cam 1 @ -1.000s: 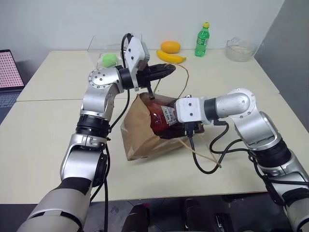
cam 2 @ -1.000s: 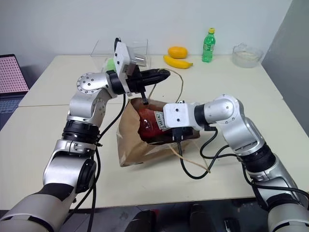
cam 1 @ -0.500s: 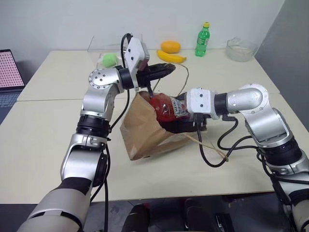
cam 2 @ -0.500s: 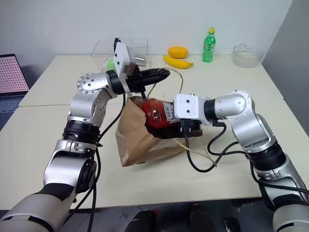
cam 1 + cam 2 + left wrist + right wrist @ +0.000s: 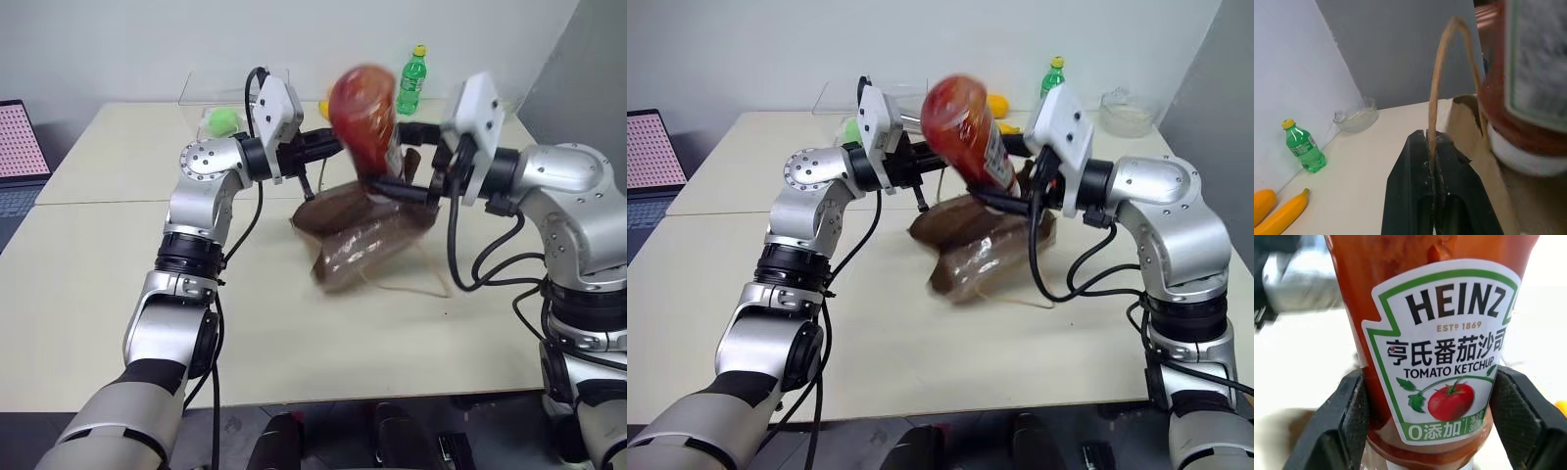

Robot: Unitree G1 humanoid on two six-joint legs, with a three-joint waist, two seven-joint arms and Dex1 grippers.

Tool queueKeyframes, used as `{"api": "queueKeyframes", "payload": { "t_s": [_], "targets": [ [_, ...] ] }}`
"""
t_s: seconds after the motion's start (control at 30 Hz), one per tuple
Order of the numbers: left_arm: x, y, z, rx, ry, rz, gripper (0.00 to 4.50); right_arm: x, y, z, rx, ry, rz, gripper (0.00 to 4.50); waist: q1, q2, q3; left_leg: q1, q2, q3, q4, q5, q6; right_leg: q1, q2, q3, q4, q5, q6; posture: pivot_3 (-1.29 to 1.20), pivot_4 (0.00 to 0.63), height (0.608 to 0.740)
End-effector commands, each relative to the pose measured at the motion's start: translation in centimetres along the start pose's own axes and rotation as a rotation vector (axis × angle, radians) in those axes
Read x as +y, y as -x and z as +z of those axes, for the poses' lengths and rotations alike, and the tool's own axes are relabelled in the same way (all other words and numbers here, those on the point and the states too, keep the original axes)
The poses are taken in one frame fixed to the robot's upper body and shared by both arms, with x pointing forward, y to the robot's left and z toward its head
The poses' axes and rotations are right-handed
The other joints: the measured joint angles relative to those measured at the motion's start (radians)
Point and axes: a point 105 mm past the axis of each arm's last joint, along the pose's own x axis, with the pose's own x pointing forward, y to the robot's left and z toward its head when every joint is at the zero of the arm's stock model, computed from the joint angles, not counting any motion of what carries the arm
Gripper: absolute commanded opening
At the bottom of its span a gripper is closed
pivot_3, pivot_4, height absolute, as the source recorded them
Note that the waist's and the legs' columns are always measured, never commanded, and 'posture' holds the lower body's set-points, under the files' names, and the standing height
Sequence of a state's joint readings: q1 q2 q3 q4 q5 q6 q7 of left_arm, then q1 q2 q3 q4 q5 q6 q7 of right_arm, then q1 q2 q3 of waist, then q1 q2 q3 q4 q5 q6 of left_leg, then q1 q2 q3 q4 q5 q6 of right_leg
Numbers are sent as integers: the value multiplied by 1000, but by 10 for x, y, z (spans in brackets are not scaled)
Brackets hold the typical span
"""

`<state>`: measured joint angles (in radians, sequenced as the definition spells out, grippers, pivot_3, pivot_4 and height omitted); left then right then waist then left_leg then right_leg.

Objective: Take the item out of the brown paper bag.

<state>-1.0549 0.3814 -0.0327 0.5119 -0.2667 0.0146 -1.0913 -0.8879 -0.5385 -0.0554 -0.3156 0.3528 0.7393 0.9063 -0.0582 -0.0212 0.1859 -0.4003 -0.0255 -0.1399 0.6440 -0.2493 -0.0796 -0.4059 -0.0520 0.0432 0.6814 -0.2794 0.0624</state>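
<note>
Where label shows, ketchup bottle (image 5: 1430, 333) reads "HEINZ TOMATO KETCHUP".

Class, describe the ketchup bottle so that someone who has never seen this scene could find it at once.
Start at the beige table, then the crumpled brown paper bag in its middle. Above it, the right gripper holds the ketchup bottle aloft: red, white-labelled, unlike the green soda bottle behind.

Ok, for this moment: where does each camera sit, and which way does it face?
Head eyes: look forward and down at the table, both arms, ketchup bottle lifted above the brown paper bag.
Left wrist: looks along shut left gripper pinching the bag's handle.
Right wrist: close on the bottle between right gripper jaws.
Shared: bottle, green soda bottle.
</note>
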Motion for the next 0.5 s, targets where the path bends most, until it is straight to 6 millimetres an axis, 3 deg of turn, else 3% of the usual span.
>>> {"api": "queueKeyframes", "payload": {
  "t_s": [0.03, 0.17, 0.23, 0.37, 0.5],
  "targets": [
    [4, -4, 19, -43, -57, -2, 0, -30, 25, 42, -149, 32, -189, 3093, 1, 0, 0, 0, 0, 0, 0, 0, 0, 0, 0, 0, 0, 0, 0, 0, 150, 740],
    [4, -4, 18, -42, -60, -5, 0, -47, 49, 46, -147, 17, -282, 3093, 2, 0, 0, 0, -1, 0, 0, -1, 2, 0, -1, 0, 0, 0, 0, 0, 150, 740],
    [4, -5, 18, -42, -61, -5, 0, -57, 66, 35, -61, 60, -347, 3093, 2, 0, 0, 0, -1, 0, 0, -1, 2, 0, -1, 0, 0, 0, 0, 0, 150, 740],
    [4, -5, 18, -42, -63, -4, 0, -69, 97, -18, 289, 246, -393, 3092, 6, 0, 0, 0, -2, 1, 0, -1, 3, 0, -1, 0, -1, 0, 0, 0, 150, 740],
    [6, -4, 18, -41, -66, 2, 0, -68, 146, -93, 665, 357, -352, 3090, 4, 0, 0, 0, -2, 3, 0, -2, 3, 1, -1, 2, 0, 0, 0, 0, 150, 740]
  ]
}}
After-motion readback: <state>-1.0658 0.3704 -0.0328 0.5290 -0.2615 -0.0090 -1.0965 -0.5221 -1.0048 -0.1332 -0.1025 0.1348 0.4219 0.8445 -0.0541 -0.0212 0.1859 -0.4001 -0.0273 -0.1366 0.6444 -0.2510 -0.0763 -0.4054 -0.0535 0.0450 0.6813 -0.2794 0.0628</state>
